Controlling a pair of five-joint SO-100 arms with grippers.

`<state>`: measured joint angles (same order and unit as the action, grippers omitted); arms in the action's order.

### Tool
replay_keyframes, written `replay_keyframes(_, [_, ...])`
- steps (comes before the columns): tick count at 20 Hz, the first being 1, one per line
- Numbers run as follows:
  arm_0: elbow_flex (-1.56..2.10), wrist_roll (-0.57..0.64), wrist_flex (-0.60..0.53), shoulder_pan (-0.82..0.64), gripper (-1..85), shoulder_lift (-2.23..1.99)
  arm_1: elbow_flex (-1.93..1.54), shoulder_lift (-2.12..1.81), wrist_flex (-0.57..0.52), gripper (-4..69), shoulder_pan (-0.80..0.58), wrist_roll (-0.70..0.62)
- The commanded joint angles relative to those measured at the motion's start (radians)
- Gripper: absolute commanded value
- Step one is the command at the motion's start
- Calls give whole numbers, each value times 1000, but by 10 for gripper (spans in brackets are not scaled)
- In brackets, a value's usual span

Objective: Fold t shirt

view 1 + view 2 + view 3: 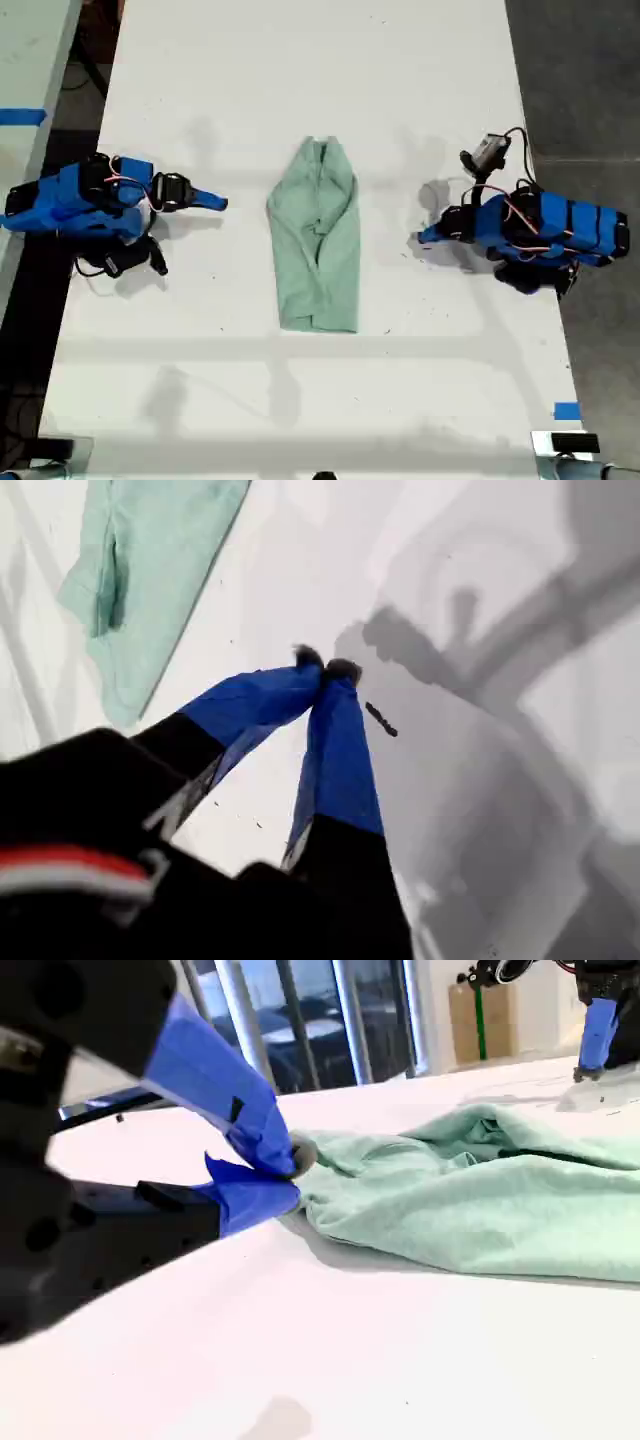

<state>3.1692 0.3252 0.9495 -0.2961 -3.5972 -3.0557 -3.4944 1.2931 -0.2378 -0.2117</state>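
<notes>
The pale mint-green t shirt (318,240) lies in a long narrow wrinkled strip at the middle of the white table (300,80), running from the far side toward the near side. At the exterior view's right my first gripper (424,237) is shut and empty, tips down on the table, a short gap from the shirt. Its own view shows the closed blue fingertips (325,668) with the shirt (140,560) off to one side. At the exterior view's left my second gripper (220,203) lies low, shut and empty (292,1165), just short of the shirt (480,1200).
The table's long edges run close behind both arm bases, with dark floor (580,80) at the exterior view's right. A blue tape square (566,410) sits near the front right corner of the exterior view. A small dark mark (381,719) lies by the first gripper's tips.
</notes>
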Motion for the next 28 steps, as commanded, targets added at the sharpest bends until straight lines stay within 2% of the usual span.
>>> replay_keyframes(1, [3, -28, 5, -14, -1, -8, -54, -17, 3, 14, -5, 9])
replay_keyframes(8, [3, -28, 5, -14, -1, -8, -54, -17, 3, 14, -5, 11])
replay_keyframes(9, [3, -34, 6, -8, -1, -8, -54, -17, -32, 18, 5, 35])
replay_keyframes(12, [-44, -141, 31, -20, -1, 49, -34, -9, -81, 17, 31, 78])
replay_keyframes(14, [-215, -239, 6, 44, -1, 325, 66, 51, -63, 17, 52, 109])
replay_keyframes(17, [-492, -436, -14, 216, 17, 755, 422, 522, -28, 17, 153, 195])
replay_keyframes(19, [-673, -526, -23, 311, 112, 997, 683, 914, -91, 59, 285, 242])
replay_keyframes(21, [-867, -583, -25, 419, 149, 1267, 950, 1270, -109, 110, 388, 281])
replay_keyframes(23, [-1058, -606, -29, 495, 192, 1519, 1160, 1545, -140, 154, 453, 299])
replay_keyframes(28, [-1474, -577, -46, 540, 204, 2014, 1603, 2010, -83, 174, 535, 308])
